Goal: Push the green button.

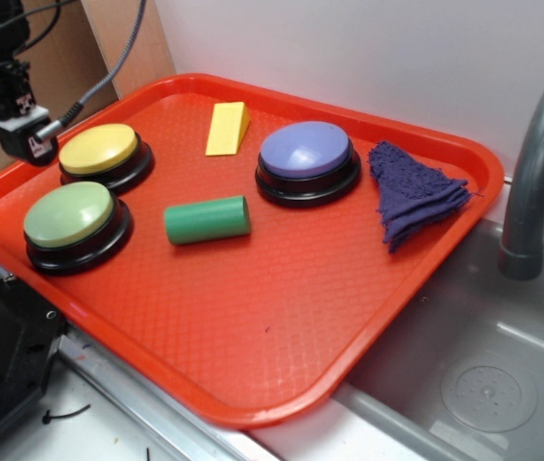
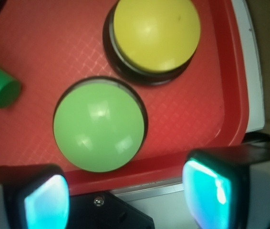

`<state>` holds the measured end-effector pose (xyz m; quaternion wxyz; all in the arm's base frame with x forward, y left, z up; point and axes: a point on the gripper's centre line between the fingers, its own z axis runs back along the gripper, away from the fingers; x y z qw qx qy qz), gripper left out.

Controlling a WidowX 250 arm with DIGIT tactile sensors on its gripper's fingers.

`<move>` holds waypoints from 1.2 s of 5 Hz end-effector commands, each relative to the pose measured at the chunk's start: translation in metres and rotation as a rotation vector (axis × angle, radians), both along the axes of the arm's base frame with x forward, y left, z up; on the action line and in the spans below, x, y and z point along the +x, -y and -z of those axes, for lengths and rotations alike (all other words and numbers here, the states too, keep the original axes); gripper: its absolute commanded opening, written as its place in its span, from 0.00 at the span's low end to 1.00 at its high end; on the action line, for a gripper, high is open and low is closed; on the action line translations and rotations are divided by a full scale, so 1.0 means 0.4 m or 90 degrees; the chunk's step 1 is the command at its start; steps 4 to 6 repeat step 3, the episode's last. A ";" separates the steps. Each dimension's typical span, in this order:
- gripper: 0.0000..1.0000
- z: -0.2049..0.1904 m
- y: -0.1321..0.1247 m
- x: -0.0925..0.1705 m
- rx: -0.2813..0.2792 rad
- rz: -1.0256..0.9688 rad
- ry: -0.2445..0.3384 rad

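Above the tray's (image 1: pixel 253 403) left edge, the gripper (image 2: pixel 125 200) hangs spread wide, empty, clear of the green button (image 2: pixel 99 129).

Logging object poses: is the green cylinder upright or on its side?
On its side: the green cylinder lies lengthwise on the red tray, one round end facing sideways.
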<state>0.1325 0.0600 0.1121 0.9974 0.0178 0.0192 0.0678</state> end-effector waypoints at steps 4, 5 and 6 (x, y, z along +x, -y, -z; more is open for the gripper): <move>1.00 -0.124 -0.004 0.025 0.050 -0.012 0.047; 1.00 -0.124 -0.004 0.025 0.050 -0.012 0.047; 1.00 -0.124 -0.004 0.025 0.050 -0.012 0.047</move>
